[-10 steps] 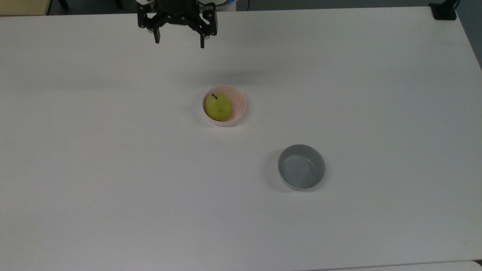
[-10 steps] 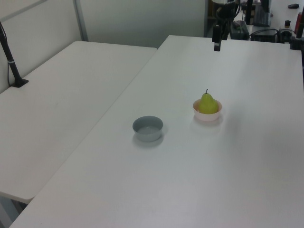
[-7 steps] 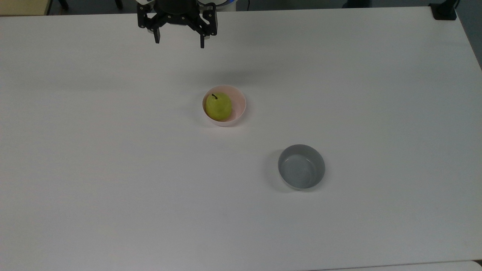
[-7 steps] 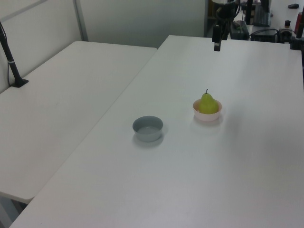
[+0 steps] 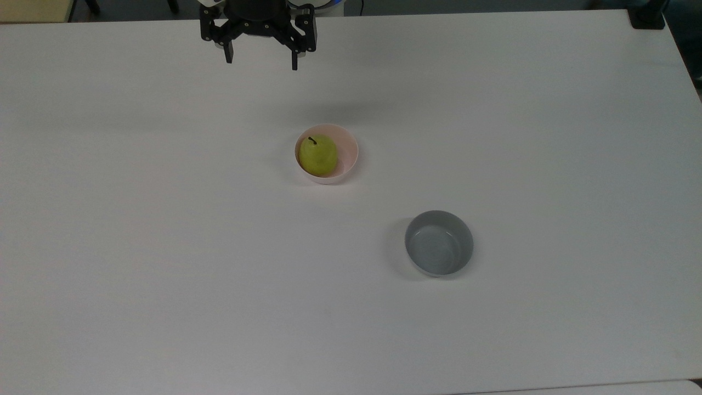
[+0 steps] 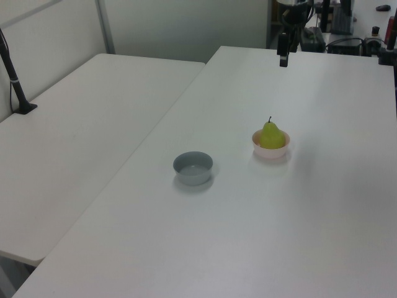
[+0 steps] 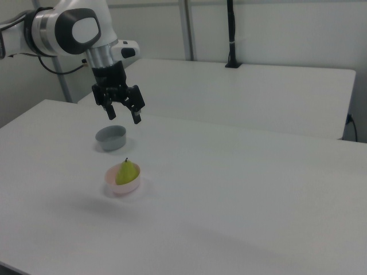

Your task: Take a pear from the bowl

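Top view first: we see the gripper [image 5: 261, 61] hanging above the table [image 5: 164, 247] close to its far edge, fingers spread wide apart and pointing down, with nothing between them. In the right view we find the gripper [image 7: 123, 116] held high in the air on the white arm [image 7: 71, 26], well clear of the tabletop. In the left view the gripper [image 6: 283, 57] appears edge-on near the table's far end.

Moving out from there, we come to the bowl [image 5: 346, 144], pale pink, standing near the middle of the table, well apart from the gripper. The pear [image 5: 317, 155] sits inside it, leaning against the wall on the top view's left, its dark stem pointing towards the far edge. In the right view the pear [image 7: 127, 172] rises above the bowl's [image 7: 121, 188] rim.

Further on, towards the near edge and the top view's right, we see a grey bowl [image 5: 439, 243] standing by itself, apart from the pink one. A second white table [image 6: 80, 124] adjoins ours on the left view's left.
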Controlling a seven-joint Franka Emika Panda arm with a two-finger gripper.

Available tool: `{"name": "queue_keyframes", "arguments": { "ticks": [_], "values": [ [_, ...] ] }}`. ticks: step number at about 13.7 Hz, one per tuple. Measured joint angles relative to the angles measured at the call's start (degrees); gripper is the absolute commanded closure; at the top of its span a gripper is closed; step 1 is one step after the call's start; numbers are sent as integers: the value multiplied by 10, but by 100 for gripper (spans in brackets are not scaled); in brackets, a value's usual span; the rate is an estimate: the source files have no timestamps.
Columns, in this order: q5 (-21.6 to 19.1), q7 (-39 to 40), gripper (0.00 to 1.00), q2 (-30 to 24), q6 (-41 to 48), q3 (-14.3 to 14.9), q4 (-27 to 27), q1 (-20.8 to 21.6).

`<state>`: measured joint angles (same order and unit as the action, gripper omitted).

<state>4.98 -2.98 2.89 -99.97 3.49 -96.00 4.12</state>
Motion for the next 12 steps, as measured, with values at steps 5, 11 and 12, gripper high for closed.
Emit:
{"name": "queue_keyframes", "arguments": {
  "ticks": [5, 11, 12],
  "values": [
    [0, 0, 0, 0, 1, -2, -5, 0],
    [0, 14, 0, 5, -27, -9, -64, 22],
    [0, 29, 0, 6, -47, -10, -83, 28]
  ]
}}
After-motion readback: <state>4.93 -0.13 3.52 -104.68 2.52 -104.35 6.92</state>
